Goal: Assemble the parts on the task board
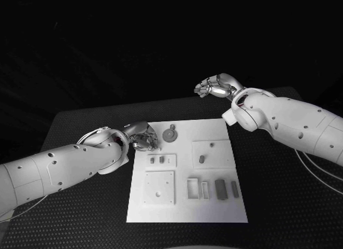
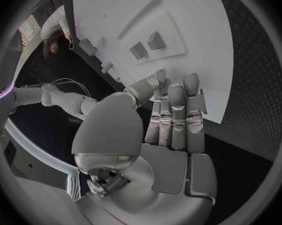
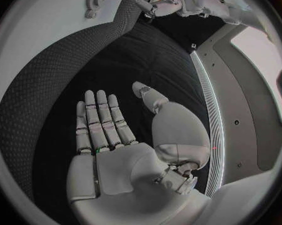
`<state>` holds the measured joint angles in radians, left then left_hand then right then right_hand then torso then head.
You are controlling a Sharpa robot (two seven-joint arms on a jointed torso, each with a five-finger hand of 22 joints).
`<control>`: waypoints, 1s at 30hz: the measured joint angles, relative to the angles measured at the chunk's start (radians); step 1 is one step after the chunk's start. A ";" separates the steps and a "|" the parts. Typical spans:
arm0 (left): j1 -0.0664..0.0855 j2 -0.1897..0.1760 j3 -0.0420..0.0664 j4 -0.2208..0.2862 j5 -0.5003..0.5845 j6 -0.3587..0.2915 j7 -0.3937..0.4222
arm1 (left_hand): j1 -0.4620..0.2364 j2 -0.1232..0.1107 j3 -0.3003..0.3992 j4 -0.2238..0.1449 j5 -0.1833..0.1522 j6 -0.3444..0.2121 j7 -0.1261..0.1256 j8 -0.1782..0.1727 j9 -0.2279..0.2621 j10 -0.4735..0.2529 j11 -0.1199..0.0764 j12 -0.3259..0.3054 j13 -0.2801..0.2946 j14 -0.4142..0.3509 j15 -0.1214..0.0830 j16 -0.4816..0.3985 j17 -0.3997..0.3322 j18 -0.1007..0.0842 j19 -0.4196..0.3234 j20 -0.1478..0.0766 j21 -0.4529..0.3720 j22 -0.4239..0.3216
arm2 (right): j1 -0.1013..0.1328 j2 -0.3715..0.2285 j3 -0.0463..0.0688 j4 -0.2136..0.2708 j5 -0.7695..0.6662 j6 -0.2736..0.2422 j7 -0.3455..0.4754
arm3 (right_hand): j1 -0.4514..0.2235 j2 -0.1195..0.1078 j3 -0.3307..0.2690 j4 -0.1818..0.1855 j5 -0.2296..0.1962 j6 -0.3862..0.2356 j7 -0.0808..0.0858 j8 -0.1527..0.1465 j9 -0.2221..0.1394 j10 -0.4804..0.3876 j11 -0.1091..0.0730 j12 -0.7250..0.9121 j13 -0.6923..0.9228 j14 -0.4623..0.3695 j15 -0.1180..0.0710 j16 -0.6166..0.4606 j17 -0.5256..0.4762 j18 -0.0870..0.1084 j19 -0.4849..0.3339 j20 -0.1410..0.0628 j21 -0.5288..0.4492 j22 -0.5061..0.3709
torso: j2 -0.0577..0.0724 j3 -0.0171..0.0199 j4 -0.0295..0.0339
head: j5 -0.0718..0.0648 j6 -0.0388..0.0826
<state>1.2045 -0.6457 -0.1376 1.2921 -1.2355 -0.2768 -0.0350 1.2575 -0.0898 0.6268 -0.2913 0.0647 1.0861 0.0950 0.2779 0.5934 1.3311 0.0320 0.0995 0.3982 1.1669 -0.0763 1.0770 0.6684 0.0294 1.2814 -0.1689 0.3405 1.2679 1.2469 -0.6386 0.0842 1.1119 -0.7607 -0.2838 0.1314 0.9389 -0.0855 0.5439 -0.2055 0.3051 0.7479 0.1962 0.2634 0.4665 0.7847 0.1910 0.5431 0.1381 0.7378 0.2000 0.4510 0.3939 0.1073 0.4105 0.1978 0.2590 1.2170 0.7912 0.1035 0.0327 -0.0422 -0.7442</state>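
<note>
The left robot hand [image 1: 142, 137] sits at about 9 o'clock in the head view, right at the far-left corner of the white board [image 1: 216, 207]. The forearm comes in low from 8 o'clock. In its wrist view, the left robot hand [image 2: 172, 120] has its fingers [image 2: 177, 116] straight and side by side, thumb angled across, a small part held between thumb and index fingertip, fingertips reaching over the board's edge [image 2: 197, 60].

The right robot hand [image 1: 215, 87] is up at roughly 1 o'clock, off the board, past its far edge and beyond the black counter [image 1: 82, 124]. From the head camera it looks a bit bunched, but its own wrist view shows the right robot hand [image 3: 116, 135] flat with the palm open, fingers [image 3: 100, 117] extended close together, thumb out to the side, empty.

The board lies in the middle of the counter. On it are a round disc-shaped part [image 1: 170, 136] near the far edge just beside the left robot hand, a small peg [image 1: 203, 158] on a raised square, a couple of small blocks [image 1: 161, 160] on a small plate, and an upright slim block [image 1: 219, 190] among the rectangular frames at the near side, around 5 o'clock.

The parts are tiny and grey here, so their exact shapes are hard to make out. The left forearm hides part of that hand in the head view. I can't read any writing or labels.
</note>
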 measured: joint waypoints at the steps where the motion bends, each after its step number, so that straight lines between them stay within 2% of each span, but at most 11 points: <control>1: 0.000 0.002 0.000 0.000 -0.001 0.001 0.000 | 0.000 0.000 0.001 0.001 0.000 0.000 0.000 0.000 0.000 0.000 0.000 0.000 0.000 0.000 0.000 0.000 0.000 0.000 0.000 0.000 0.000 0.000 | 0.000 0.000 0.000 0.000 0.000 0.000 0.000 | 0.000 0.000 0.000 0.000 0.000 0.000 0.000 0.000 0.000 0.000 0.000 0.000 -0.001 0.000 0.000 0.000 0.000 0.000 0.000 0.000 0.000 0.000 | 0.000 0.0000 0.0000 | 0.000 0.000; 16: 0.000 0.017 0.000 -0.001 -0.060 0.002 0.001 | -0.003 -0.003 0.002 0.002 0.000 0.000 0.000 -0.004 -0.001 0.000 0.000 -0.003 0.001 0.002 0.002 -0.001 0.001 0.000 0.000 0.003 0.000 0.001 | 0.000 0.000 0.000 0.000 0.000 0.000 0.000 | 0.000 0.000 0.000 0.000 0.000 0.000 0.000 0.000 0.000 0.000 0.000 -0.004 -0.002 0.000 0.000 0.000 0.000 0.000 0.000 0.000 0.000 0.001 | 0.000 0.0012 -0.0012 | 0.001 0.001; 30: 0.000 0.021 -0.001 -0.007 -0.085 0.014 -0.003 | -0.009 -0.004 0.002 0.002 0.000 0.000 0.000 -0.002 -0.001 0.000 0.000 -0.004 0.001 0.002 0.002 -0.001 0.002 0.000 0.000 0.003 0.000 0.002 | 0.000 -0.001 0.000 0.001 0.000 0.000 0.000 | 0.000 0.000 0.000 0.000 0.000 0.000 0.000 0.000 -0.001 0.000 0.000 -0.004 -0.004 0.000 0.000 -0.004 -0.001 0.000 0.000 0.000 0.000 0.001 | 0.000 0.0007 -0.0006 | -0.001 -0.001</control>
<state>1.2046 -0.6247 -0.1385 1.2851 -1.3202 -0.2630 -0.0381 1.2481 -0.0935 0.6290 -0.2891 0.0646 1.0862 0.0951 0.2760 0.5926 1.3310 0.0320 0.0958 0.3992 1.1685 -0.0747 1.0764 0.6701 0.0295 1.2813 -0.1657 0.3405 1.2696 1.2469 -0.6397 0.0842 1.1133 -0.7607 -0.2838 0.1318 0.9389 -0.0855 0.5439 -0.2055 0.3051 0.7479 0.1962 0.2633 0.4657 0.7847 0.1910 0.5391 0.1345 0.7378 0.2000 0.4472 0.3932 0.1073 0.4105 0.1978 0.2590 1.2178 0.7917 0.1042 0.0321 -0.0435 -0.7449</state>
